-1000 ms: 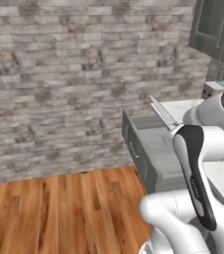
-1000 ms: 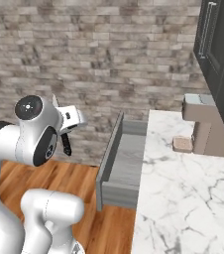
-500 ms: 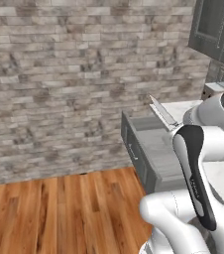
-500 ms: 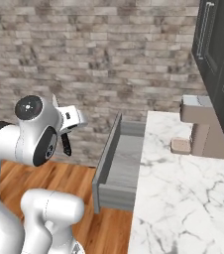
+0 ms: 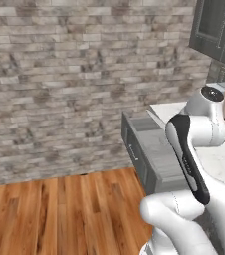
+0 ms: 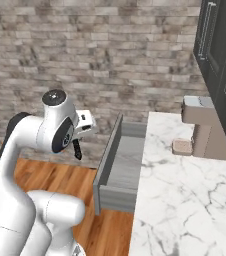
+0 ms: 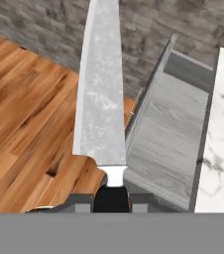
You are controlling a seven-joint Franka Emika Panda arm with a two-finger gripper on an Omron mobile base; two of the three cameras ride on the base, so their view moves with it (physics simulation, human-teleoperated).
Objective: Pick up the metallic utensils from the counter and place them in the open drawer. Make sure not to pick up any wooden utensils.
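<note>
My gripper (image 7: 111, 199) is shut on the black handle of a metallic knife (image 7: 100, 94). Its long silver blade points away from the hand. The knife hangs over the wooden floor, just left of the open drawer (image 7: 168, 129). In the right base view the gripper (image 6: 77, 146) sits beside the arm's elbow, a short way left of the drawer (image 6: 125, 160), whose flat grey inside is bare. The white marble counter (image 6: 185, 200) runs along the drawer's right side. A thin silver edge of the blade (image 5: 154, 117) shows above the drawer (image 5: 157, 149) in the left base view.
A grey machine (image 6: 200, 125) and a small beige pad (image 6: 182, 146) stand at the back of the counter. Dark wall cabinets (image 6: 220, 45) hang above it. A brick wall (image 6: 110, 55) closes the far side, and wooden floor (image 5: 59, 209) lies left of the drawer.
The arm has swung a little toward the drawer, carrying the knife with it. The grip on the knife is the same.
</note>
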